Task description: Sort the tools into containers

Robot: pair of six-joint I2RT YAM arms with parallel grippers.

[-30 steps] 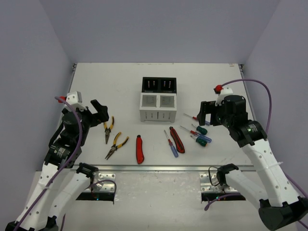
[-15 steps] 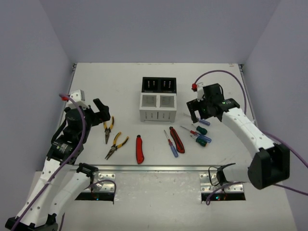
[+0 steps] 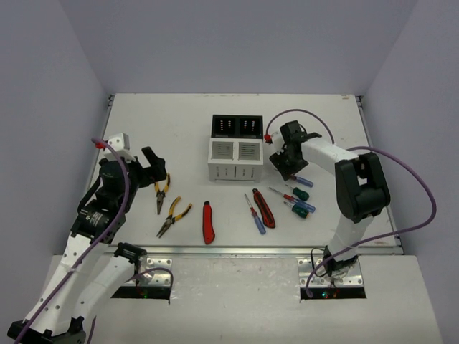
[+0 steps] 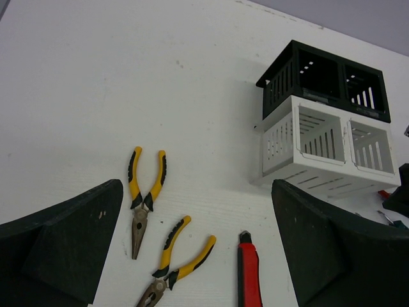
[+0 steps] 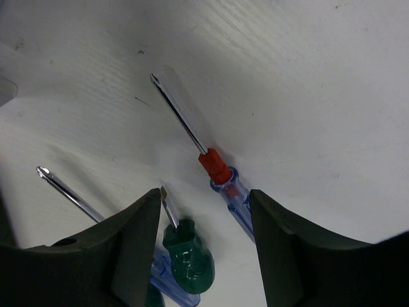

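Beside the white box [image 3: 234, 172], my right hand [image 5: 203, 238] stands part-open astride a red-collared screwdriver [image 5: 215, 165], gripping nothing; green screwdriver [image 5: 185, 251] alongside. Left hand [image 4: 195, 227] wide open, empty, near pliers [image 4: 144, 201].

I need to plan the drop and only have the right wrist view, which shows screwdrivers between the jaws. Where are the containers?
Observer: The white container sits just left of the right gripper in the top view, with the black container touching it from behind.
Operator: And the left arm?
Observer: The left gripper hovers, jaws wide open, by the yellow-handled pliers.
Operator: Anything lying between the arms?
Observer: A red utility knife lies near the pliers, and another lies beside the screwdrivers.
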